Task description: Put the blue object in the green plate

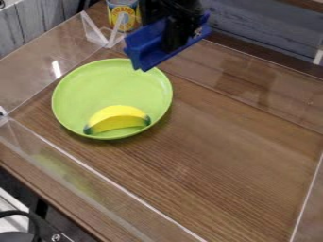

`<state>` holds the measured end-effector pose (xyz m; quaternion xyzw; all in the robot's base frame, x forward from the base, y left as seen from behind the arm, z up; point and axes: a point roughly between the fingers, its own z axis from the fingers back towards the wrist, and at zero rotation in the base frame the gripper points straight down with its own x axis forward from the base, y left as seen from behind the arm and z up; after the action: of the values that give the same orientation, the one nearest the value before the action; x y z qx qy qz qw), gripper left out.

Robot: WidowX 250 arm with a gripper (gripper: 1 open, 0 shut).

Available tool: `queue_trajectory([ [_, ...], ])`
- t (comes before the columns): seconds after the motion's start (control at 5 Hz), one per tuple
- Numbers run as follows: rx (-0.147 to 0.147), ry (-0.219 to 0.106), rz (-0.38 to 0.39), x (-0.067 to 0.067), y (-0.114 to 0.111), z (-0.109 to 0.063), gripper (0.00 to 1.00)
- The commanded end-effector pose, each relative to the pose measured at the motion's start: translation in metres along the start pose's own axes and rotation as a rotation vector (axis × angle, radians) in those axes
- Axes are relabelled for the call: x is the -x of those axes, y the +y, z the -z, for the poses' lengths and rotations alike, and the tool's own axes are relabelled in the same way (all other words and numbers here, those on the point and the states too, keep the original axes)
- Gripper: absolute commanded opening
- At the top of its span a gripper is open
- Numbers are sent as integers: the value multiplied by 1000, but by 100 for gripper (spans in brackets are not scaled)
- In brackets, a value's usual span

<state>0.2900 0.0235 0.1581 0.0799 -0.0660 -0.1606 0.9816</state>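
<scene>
I have the jaws closed on the block (154, 44), held tilted above the far right rim of the plate (98, 91). I note the banana (117, 119) on the plate's near side.

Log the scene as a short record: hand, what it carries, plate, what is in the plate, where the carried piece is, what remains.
hand: closed on the blue block, at the far side of the table
carried: blue block, raised and tilted
block position: by the far right rim of the green plate, not laid in it
plate contents: yellow banana-shaped piece, near side
behind plate: a can
remaining: bring block over plate, lower, release
</scene>
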Motion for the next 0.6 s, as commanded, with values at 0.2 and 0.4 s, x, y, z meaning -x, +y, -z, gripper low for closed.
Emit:
queue_trajectory([
  [0.2, -31, -60, -5, -7, 5, 1, 0],
  [0.4, -33, -70, -5, -6, -1, 3, 0],
])
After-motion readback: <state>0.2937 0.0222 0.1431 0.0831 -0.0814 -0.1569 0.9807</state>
